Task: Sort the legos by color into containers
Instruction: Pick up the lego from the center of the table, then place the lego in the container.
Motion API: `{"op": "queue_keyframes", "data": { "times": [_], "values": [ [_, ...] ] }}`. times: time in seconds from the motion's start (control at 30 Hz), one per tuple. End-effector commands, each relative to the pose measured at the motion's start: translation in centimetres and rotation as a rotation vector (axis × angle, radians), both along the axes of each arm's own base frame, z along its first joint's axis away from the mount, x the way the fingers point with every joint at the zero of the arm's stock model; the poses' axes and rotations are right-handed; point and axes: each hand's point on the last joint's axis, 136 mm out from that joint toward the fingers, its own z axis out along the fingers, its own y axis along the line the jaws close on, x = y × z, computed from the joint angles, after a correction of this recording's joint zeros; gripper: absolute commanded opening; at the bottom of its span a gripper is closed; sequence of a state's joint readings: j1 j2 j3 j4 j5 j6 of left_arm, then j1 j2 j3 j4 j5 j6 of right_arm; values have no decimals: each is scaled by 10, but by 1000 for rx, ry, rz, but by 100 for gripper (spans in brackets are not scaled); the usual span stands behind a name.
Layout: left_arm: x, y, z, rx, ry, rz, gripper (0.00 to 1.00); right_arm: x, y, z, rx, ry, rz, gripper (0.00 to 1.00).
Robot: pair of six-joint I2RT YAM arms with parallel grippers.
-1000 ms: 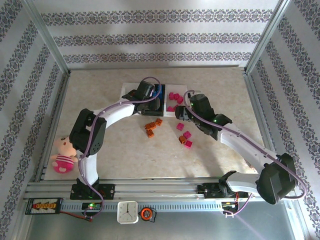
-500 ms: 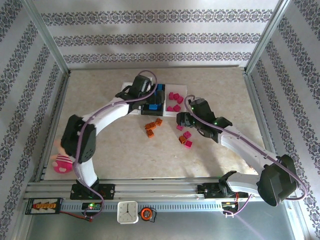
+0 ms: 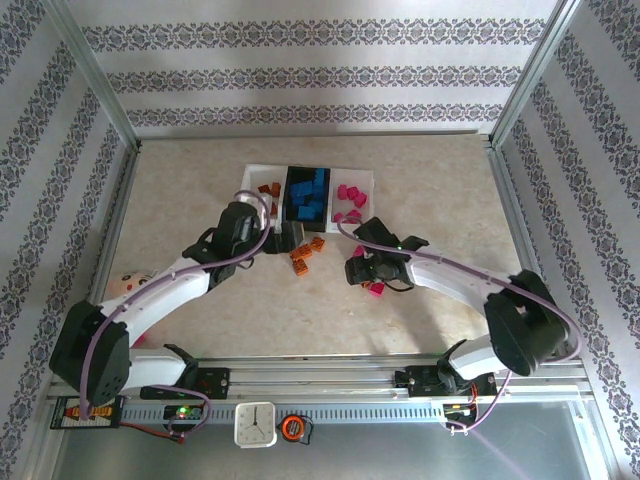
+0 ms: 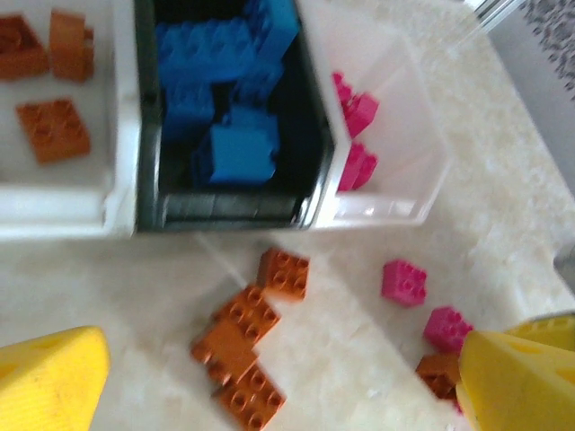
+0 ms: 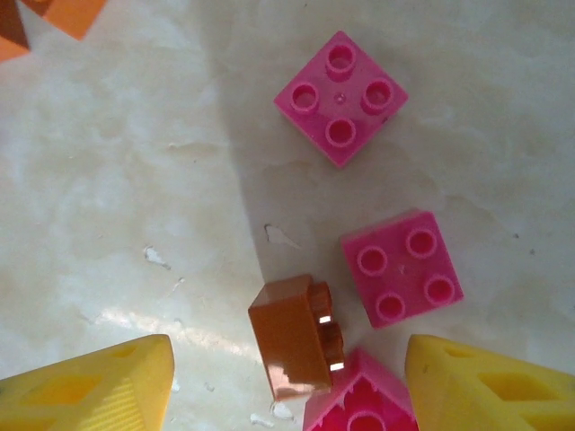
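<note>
Three containers stand in a row: a white bin (image 3: 250, 181) with orange legos (image 4: 53, 128), a black bin (image 4: 225, 208) full of blue legos (image 4: 232, 148), and a white bin (image 4: 388, 205) with pink legos (image 4: 358, 109). My left gripper (image 3: 290, 238) hangs open and empty over several loose orange legos (image 4: 239, 345). Two pink legos (image 4: 403, 281) lie to their right. My right gripper (image 5: 292, 391) is open low over the table. An orange-brown lego (image 5: 292, 337) on its side and an overturned pink lego (image 5: 359, 404) sit between its fingers (image 5: 90, 391), touching neither. Two more pink legos (image 5: 402, 268) lie just beyond.
A doll with a pink body (image 3: 125, 285) lies at the table's left edge, partly behind my left arm. Metal frame posts and patterned walls close in the table on three sides. A small clock (image 3: 255, 424) sits on the front rail.
My left gripper has pulled back from over the black bin toward the loose orange legos and has opened wide. My right gripper has moved toward me and down over the orange-brown and pink legos.
</note>
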State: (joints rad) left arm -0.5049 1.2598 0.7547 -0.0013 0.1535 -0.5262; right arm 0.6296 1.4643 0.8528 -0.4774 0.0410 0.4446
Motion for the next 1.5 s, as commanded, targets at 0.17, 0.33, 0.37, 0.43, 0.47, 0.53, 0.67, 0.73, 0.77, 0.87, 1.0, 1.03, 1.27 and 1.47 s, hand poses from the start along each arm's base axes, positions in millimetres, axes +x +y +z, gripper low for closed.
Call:
{"op": "queue_keyframes", "data": {
  "times": [0.17,0.33,0.37,0.43,0.47,0.53,0.67,0.73,0.77,0.87,1.0,1.03,1.27,1.47],
  "values": [
    [-20,14,-3,-23,-43,32,100,62,1,4,-56,-73,-41,69],
    [-31,23,-15,-4,-21,45,100,79,-4,-18,-111,-38,-51,67],
    [-33,25,-17,0,-20,50,100,80,-4,-22,-118,-29,-51,67],
    [-36,29,-21,6,-14,58,100,82,-4,-30,-131,-13,-50,64],
    [-38,31,-22,9,-13,64,100,82,-3,-34,-132,-3,-50,62],
    [-40,34,-25,17,-7,72,100,79,-2,-41,-129,18,-46,58],
    [-44,39,-28,31,-3,84,100,69,3,-44,-116,30,-24,46],
    [-45,41,-29,35,-6,89,100,65,7,-42,-97,25,-10,41],
    [-45,42,-29,37,-9,91,100,64,9,-39,-85,20,-5,38],
    [-45,43,-28,39,-16,95,100,61,16,-22,-27,-9,14,31],
    [-45,44,-30,49,-11,94,100,55,31,24,84,-87,52,27],
    [-45,44,-31,50,-10,93,100,55,34,36,102,-111,60,26],
    [-43,40,-33,49,-5,81,100,99,39,88,108,-247,21,26],
    [-44,39,-33,38,-6,81,100,165,34,75,0,-273,-57,27]
  ]
}}
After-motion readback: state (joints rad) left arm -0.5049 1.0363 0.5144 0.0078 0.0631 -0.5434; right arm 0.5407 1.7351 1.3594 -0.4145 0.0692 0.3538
